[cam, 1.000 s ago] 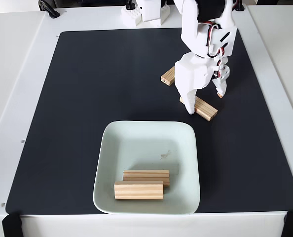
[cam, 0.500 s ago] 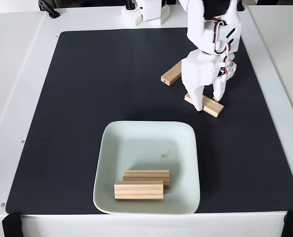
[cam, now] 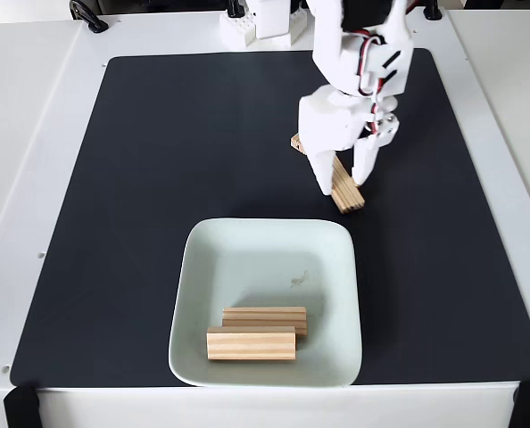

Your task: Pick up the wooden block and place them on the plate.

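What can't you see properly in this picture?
- Fixed view: the gripper covers much of the wooden block between its fingers, so I cannot tell if it is lifted.
- Another block peeks out behind the arm; the rest is hidden.
- On the plate, the front block hides part of the rear one.

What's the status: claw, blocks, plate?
Claw shut on wooden block, near plate rim. Two blocks plated. Fourth block behind arm. Path clear.

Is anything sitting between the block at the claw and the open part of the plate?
Nothing visible does. The block at the claw lies just beyond the plate's far rim, with bare black mat between. The two blocks on the plate sit near its front edge.
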Controlling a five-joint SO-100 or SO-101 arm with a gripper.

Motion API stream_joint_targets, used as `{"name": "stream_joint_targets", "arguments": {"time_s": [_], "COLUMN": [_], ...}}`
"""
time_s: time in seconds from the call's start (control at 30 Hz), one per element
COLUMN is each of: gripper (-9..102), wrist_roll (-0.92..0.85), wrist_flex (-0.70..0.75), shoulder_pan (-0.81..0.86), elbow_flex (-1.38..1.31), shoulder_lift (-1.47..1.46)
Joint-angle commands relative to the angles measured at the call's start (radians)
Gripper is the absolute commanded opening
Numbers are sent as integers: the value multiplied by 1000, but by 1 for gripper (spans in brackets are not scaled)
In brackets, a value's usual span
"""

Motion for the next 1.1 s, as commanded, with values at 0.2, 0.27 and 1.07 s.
{"name": "stream_joint_targets", "arguments": {"time_s": [0.2, 0.27, 1.07], "gripper": [0, 0, -1], "wrist_roll": [561, 635, 1325], "wrist_flex": [-8, -23, -555], "shoulder_pan": [-26, -26, 278], "elbow_flex": [32, 89, 393], "shoulder_lift": [425, 503, 666]}}
